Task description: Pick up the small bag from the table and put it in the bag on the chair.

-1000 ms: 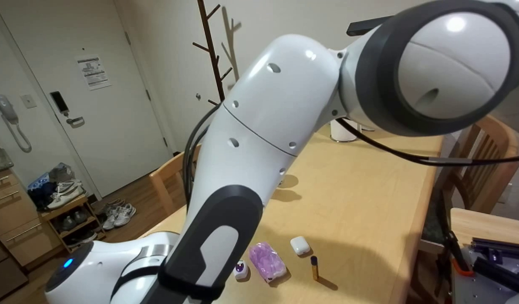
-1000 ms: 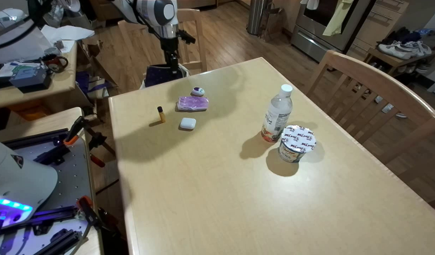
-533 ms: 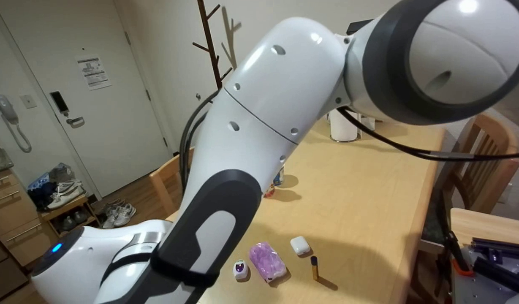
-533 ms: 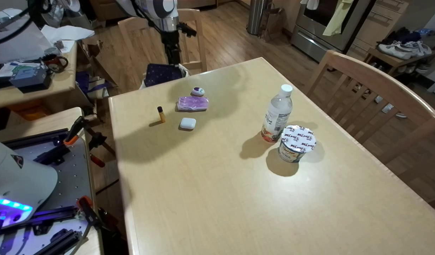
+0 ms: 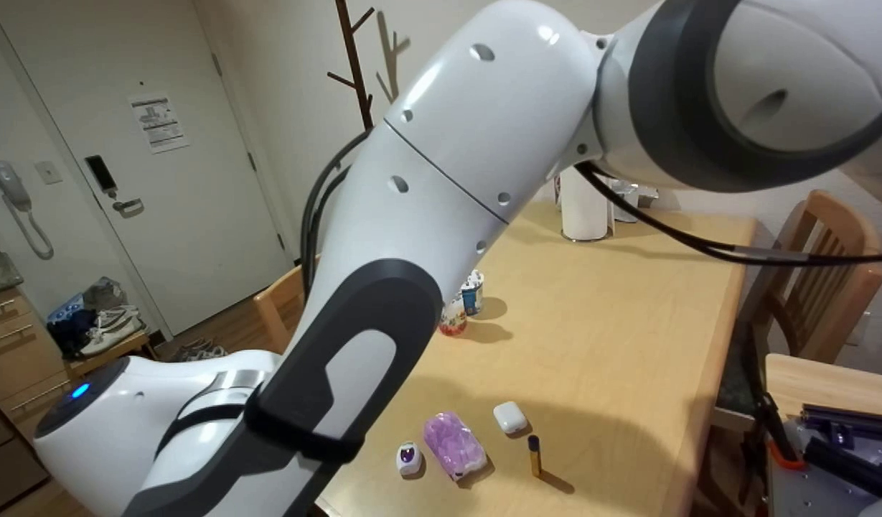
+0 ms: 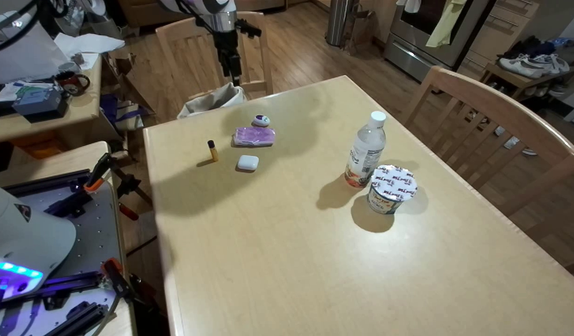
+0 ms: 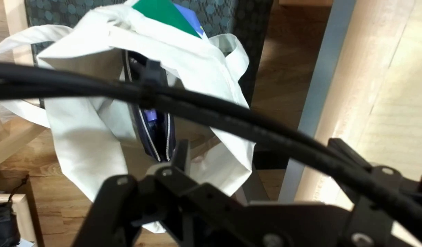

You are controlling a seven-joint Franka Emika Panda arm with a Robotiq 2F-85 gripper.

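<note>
The small bag [image 7: 158,139], a dark navy pouch with a zipper, lies inside the white cloth bag [image 7: 83,147] in the wrist view. A black cable crosses in front of it. The white bag sits on the chair [image 7: 214,17]; its open rim also shows in an exterior view [image 6: 212,103], where the pouch is hidden. My gripper [image 7: 265,154] is open with fingers wide apart and nothing between them. In an exterior view my gripper [image 6: 234,80] hangs just above the white bag's rim, beside the table [image 6: 287,252].
On the table are a purple packet [image 6: 254,136], a small white-purple item [image 6: 261,121], a white case [image 6: 248,162], a yellow tube [image 6: 213,151], a bottle [image 6: 364,151] and a cup [image 6: 392,189]. The table edge [image 7: 334,137] is close to my right finger.
The pouch stood at the white bag's opening by my gripper; now it is down inside, out of sight in the exterior view. My gripper has let go, and the arm has risen.
</note>
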